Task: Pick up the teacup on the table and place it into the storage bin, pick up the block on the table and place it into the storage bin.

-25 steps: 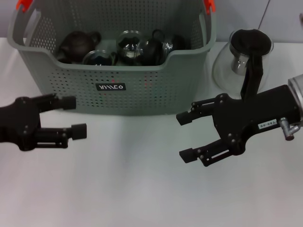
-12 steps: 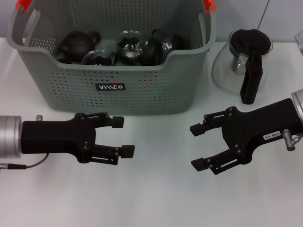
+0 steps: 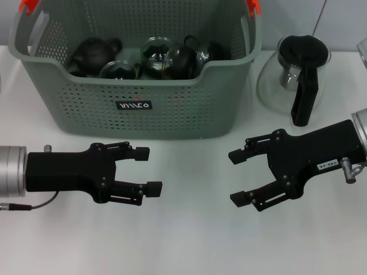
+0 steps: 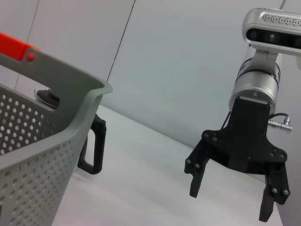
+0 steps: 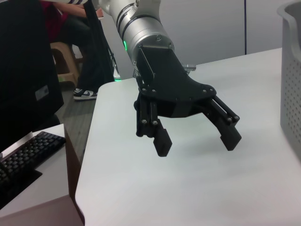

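The storage bin point(image 3: 137, 109) stands at the back middle of the white table; it is a grey-green perforated basket with orange clips. Inside it lie a dark teapot point(image 3: 92, 54) and several glass and dark vessels. No teacup or block shows on the table; both are out of view. My left gripper point(image 3: 148, 170) hovers open and empty in front of the bin, left of centre. Facing it from the right, my right gripper point(image 3: 236, 177) is also open and empty. The left wrist view shows the right gripper point(image 4: 230, 202) and the bin's wall point(image 4: 42, 146). The right wrist view shows the left gripper point(image 5: 196, 143).
A glass carafe point(image 3: 295, 71) with a black handle stands just right of the bin, behind my right arm. In the right wrist view the table's edge point(image 5: 87, 155) drops off beyond my left arm, with a keyboard point(image 5: 23, 155) and a stool point(image 5: 63, 59) past it.
My left arm has come in from the far left toward the table's middle. My right gripper has sunk a little and drifted right. Both stay open.
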Controlling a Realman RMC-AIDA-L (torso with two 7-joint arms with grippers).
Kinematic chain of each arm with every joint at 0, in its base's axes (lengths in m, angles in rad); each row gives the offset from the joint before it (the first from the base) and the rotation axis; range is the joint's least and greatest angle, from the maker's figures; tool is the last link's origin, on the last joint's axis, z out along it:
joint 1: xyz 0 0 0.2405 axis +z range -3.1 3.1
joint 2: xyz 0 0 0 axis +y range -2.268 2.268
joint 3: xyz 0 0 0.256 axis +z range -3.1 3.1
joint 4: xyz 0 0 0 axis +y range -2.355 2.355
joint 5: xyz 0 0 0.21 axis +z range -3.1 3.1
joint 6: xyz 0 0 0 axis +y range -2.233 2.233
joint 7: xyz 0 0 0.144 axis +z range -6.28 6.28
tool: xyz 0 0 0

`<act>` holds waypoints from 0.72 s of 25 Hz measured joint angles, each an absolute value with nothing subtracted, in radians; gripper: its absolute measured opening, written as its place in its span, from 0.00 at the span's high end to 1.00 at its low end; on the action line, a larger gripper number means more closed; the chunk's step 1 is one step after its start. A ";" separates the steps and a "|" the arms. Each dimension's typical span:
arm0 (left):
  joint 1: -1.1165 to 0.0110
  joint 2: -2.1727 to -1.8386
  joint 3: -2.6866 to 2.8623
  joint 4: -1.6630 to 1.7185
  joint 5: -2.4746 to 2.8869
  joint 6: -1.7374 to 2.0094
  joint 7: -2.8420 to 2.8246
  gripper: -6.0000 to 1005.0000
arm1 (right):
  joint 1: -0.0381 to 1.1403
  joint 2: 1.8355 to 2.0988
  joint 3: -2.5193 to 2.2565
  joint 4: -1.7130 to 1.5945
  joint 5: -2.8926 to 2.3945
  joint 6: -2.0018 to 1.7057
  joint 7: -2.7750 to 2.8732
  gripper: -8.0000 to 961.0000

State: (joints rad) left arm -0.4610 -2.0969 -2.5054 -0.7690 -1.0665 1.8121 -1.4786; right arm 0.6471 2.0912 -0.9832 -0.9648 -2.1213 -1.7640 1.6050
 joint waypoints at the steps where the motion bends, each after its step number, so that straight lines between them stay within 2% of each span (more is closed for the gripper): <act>1: -0.460 -2.097 -2.505 -0.769 -1.064 1.812 -1.479 0.05 | 0.647 2.091 -0.983 -0.965 -2.121 -1.764 1.603 0.08; 18: -0.458 -2.097 -2.505 -0.759 -1.045 1.811 -1.464 0.05 | 0.643 2.092 -0.983 -0.957 -2.120 -1.761 1.598 0.08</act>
State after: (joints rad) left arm -0.4581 -2.0969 -2.5049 -0.7592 -1.0454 1.8115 -1.4640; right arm 0.6430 2.0921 -0.9832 -0.9575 -2.1198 -1.7608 1.5980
